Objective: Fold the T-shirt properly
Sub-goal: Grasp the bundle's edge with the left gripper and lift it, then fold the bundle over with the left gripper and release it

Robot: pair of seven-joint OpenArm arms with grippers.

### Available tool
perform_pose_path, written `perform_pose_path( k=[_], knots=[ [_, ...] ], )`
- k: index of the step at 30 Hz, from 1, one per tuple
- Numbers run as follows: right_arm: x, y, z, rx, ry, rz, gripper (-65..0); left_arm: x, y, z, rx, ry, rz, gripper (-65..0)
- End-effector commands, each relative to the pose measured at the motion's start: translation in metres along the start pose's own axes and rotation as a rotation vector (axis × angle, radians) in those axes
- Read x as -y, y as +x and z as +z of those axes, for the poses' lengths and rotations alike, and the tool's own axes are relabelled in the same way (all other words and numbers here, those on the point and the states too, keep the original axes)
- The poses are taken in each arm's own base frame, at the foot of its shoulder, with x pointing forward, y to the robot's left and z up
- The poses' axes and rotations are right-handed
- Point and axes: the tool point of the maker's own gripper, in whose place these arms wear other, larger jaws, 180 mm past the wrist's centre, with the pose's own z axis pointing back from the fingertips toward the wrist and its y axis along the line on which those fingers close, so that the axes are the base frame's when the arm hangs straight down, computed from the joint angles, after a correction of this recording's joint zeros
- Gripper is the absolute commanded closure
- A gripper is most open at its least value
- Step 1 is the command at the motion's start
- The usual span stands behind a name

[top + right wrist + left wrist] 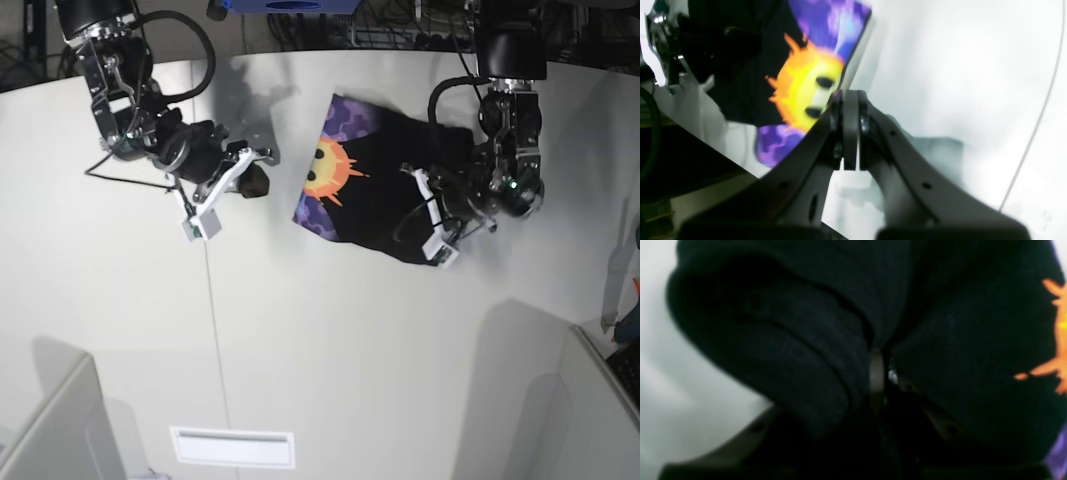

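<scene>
The black T-shirt (390, 195) lies folded on the white table (330, 340), with its orange-yellow sun face (328, 168) on a purple patch turned up at its left end. My left gripper (425, 200) is at the shirt's right part. In the left wrist view its fingers (877, 373) are shut on bunched black cloth (800, 340). My right gripper (262, 180) is shut and empty, just left of the shirt. In the right wrist view its fingertips (850, 110) press together, and the sun print (810, 90) lies just beyond them.
A thin dark line (215, 330) runs down the table from the right arm. A white rectangular plate (232, 447) sits near the front edge. Grey panels stand at the lower left (50, 430) and lower right (590, 410). Cables and gear lie behind the table's far edge.
</scene>
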Motion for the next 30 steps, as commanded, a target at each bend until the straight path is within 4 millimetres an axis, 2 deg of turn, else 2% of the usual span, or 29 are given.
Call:
perform_pose_path(
  k=[1, 5, 7, 10, 13, 16, 21, 24, 30],
  knots=[
    [0.000, 0.009, 0.006, 0.034, 0.005, 0.019, 0.0, -0.002, 0.002, 0.001, -0.057, 0.019, -0.100, 0.0],
    [0.028, 0.012, 0.018, 0.072, -0.062, -0.053, 0.0, 0.022, 0.030, -0.002, -0.142, 0.030, -0.514, 0.0],
    [0.048, 0.013, 0.029, 0.099, -0.112, -0.098, 0.0, 0.048, 0.052, -0.006, -0.122, 0.030, -0.718, 0.0],
    [0.069, 0.012, 0.042, 0.122, -0.164, -0.144, 0.0, 0.076, 0.067, -0.013, -0.096, 0.035, -0.924, 0.0],
    [0.087, 0.004, 0.054, 0.130, -0.213, -0.184, 0.0, 0.098, 0.072, -0.027, -0.110, 0.029, -1.024, 0.0],
    [0.102, -0.003, 0.064, 0.134, -0.257, -0.212, 0.0, 0.118, 0.079, -0.037, -0.099, 0.013, -1.054, 0.0],
    [0.105, -0.013, 0.066, 0.115, -0.269, -0.225, 0.0, 0.142, 0.082, -0.043, -0.088, -0.005, -1.204, 0.0],
    [0.105, -0.016, 0.066, 0.111, -0.271, -0.228, 0.0, 0.144, 0.084, -0.044, -0.089, -0.001, -1.248, 0.0],
    [0.104, -0.016, 0.066, 0.112, -0.266, -0.231, 0.0, 0.122, 0.078, -0.047, -0.142, 0.032, -1.173, 0.0]
  ],
)
